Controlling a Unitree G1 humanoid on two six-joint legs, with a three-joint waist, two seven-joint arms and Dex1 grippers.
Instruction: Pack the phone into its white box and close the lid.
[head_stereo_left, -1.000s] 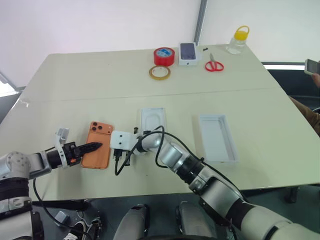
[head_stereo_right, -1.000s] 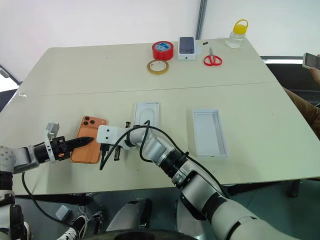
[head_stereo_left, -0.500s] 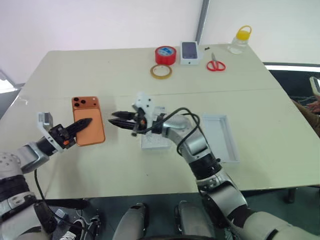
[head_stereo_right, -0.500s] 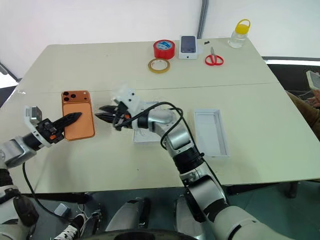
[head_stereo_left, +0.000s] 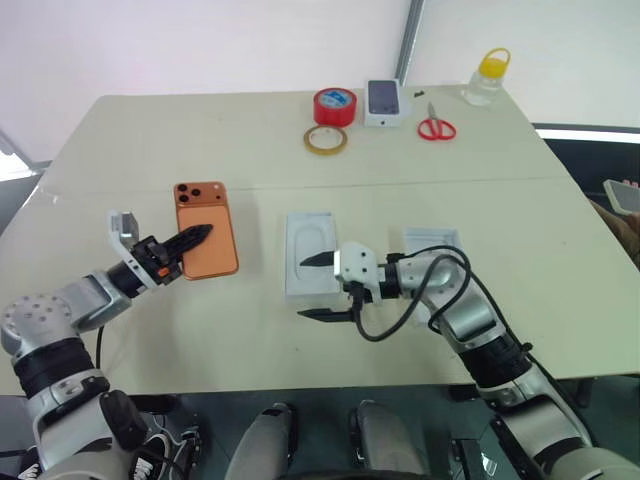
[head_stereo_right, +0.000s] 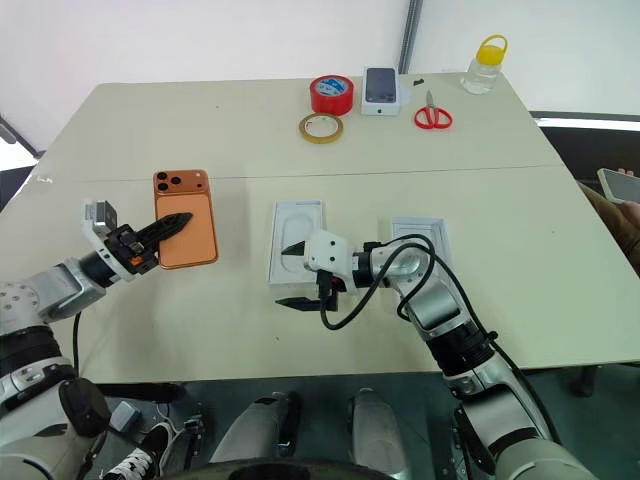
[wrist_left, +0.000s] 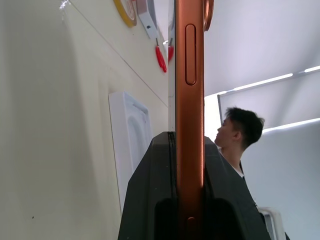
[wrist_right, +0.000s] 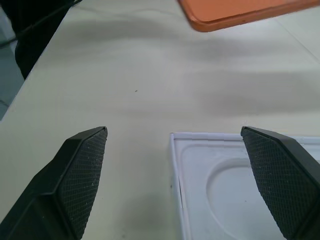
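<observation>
The right end effector (head_stereo_left: 320, 288) has swung back from beside the phone (head_stereo_left: 205, 242) to the near end of the white box (head_stereo_left: 310, 253), its black fingers now spread wide, one over the box's oval-embossed insert and the other over bare tabletop (head_stereo_left: 200, 150) just in front of it. The left end effector (head_stereo_left: 190, 240) has carried the orange phone higher and further in over the tabletop since a second ago and stays clamped on it, one black finger lying across the phone's back. The phone shows its back, with the camera cluster at the far corner, and sits left of the white box and apart from it. In the left wrist view the phone (wrist_left: 190, 100) stands edge-on between the two dark pads, a side button showing, with the white box (wrist_left: 131, 145) on the tabletop behind it and a person (wrist_left: 240, 132) in the background. The right wrist view looks between the spread fingers (wrist_right: 75, 170) at the corner of the white box (wrist_right: 225, 185), with the phone's orange edge (wrist_right: 240, 12) beyond. The lid (head_stereo_left: 440, 250), a plain white tray, lies to the right of the box, partly behind the right arm. At the far edge of the tabletop sit a red tape roll (head_stereo_left: 334, 106), a tan tape ring (head_stereo_left: 325, 139), a small white box picturing a dark phone (head_stereo_left: 384, 102), red-handled scissors (head_stereo_left: 436, 124) and a clear jar with a yellow cap (head_stereo_left: 485, 76).
</observation>
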